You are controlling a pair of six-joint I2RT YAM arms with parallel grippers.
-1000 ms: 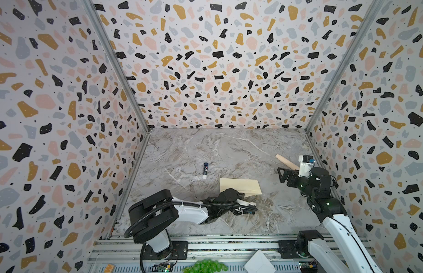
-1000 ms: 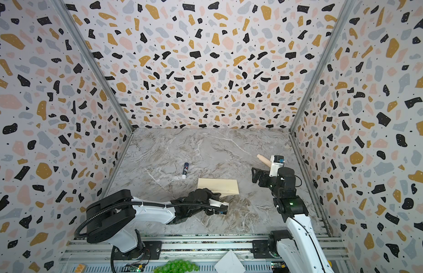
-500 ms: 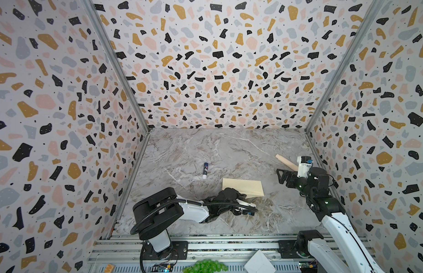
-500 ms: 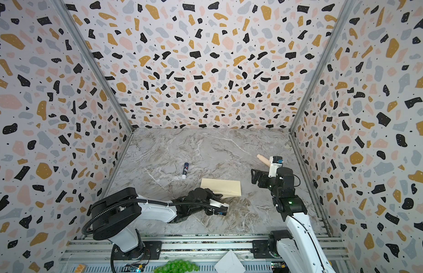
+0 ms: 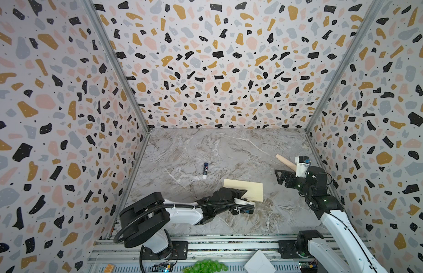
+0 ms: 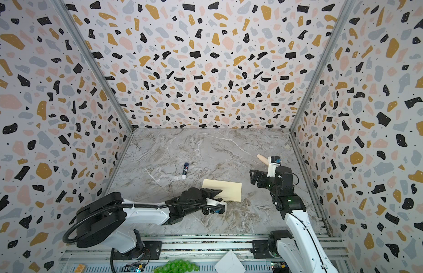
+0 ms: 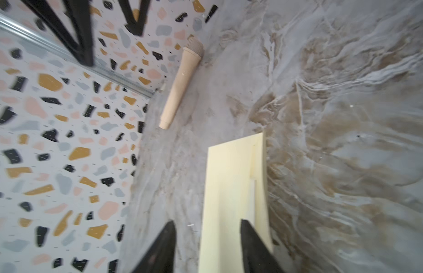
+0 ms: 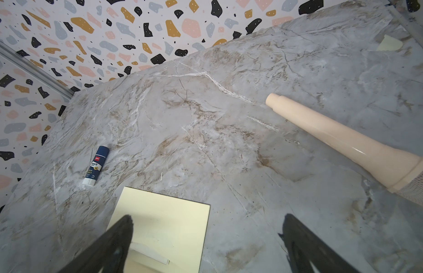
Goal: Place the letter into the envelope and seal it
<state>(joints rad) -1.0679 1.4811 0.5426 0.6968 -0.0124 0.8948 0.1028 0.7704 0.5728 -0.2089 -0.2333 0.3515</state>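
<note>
While it is being borne flat by the grey marbled table [image 5: 217, 151], the long cream envelope [image 5: 251, 190] is being reached near its middle by the left gripper [image 5: 242, 192], which is being held low with its jaws set partly apart. In the left wrist view one finger [image 7: 253, 245] is being shown over the paper and its fellow beside the paper's edge over bare marble, and whether the paper is being touched cannot be told. The right gripper [image 5: 279, 177] is being held clear to the right of the envelope, its jaws being spread wide with nothing between them. A beige microphone-shaped object [image 5: 284, 161] is being seen lying beyond the envelope's right end, well apart from it. A small blue-and-white glue stick [image 5: 205, 170] is being seen lying beyond the envelope's left end, apart from it.
</note>
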